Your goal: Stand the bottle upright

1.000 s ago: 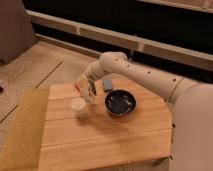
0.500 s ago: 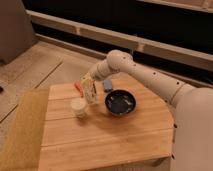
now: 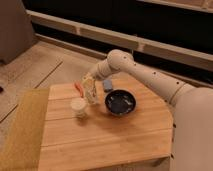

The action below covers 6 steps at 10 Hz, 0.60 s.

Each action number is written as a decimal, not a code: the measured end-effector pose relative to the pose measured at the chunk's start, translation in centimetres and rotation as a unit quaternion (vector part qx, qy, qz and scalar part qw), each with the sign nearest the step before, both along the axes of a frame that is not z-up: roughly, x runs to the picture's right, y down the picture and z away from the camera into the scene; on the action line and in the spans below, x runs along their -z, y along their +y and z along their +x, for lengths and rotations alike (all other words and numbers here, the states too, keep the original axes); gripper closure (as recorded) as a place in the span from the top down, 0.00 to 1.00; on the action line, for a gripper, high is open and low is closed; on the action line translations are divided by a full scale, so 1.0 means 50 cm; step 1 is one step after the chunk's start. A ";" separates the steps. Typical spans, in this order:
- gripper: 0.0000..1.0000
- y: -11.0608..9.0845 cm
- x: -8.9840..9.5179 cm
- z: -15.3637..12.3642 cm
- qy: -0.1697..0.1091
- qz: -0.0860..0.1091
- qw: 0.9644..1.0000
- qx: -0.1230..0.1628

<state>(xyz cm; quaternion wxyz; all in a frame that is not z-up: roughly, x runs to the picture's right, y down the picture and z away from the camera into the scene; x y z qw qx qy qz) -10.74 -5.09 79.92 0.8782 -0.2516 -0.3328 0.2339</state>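
Observation:
The bottle (image 3: 91, 93), slim and cream-white, stands nearly upright between the white cup and the dark bowl, its base close to or on the wooden table (image 3: 100, 140). My gripper (image 3: 88, 81) comes in from the right on the white arm and is shut on the bottle's upper part. The bottle's neck and cap are hidden by the fingers.
A short white cup (image 3: 79, 107) stands just left of the bottle. A dark blue bowl (image 3: 120, 102) sits just to its right. Behind the bottle lie a small orange item (image 3: 78, 87) and a grey-blue object (image 3: 107, 85). A yellowish mat (image 3: 22, 130) borders the table's left side.
The gripper has sunk slightly toward the table with the bottle, which now looks more upright. Cup and bowl have not moved.

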 end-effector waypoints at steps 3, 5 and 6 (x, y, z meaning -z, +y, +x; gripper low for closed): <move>0.00 0.000 0.000 0.000 0.000 0.000 1.000 0.000; 0.00 -0.002 0.002 -0.002 -0.004 0.005 1.000 0.003; 0.00 -0.010 0.007 -0.006 -0.011 0.016 1.000 0.004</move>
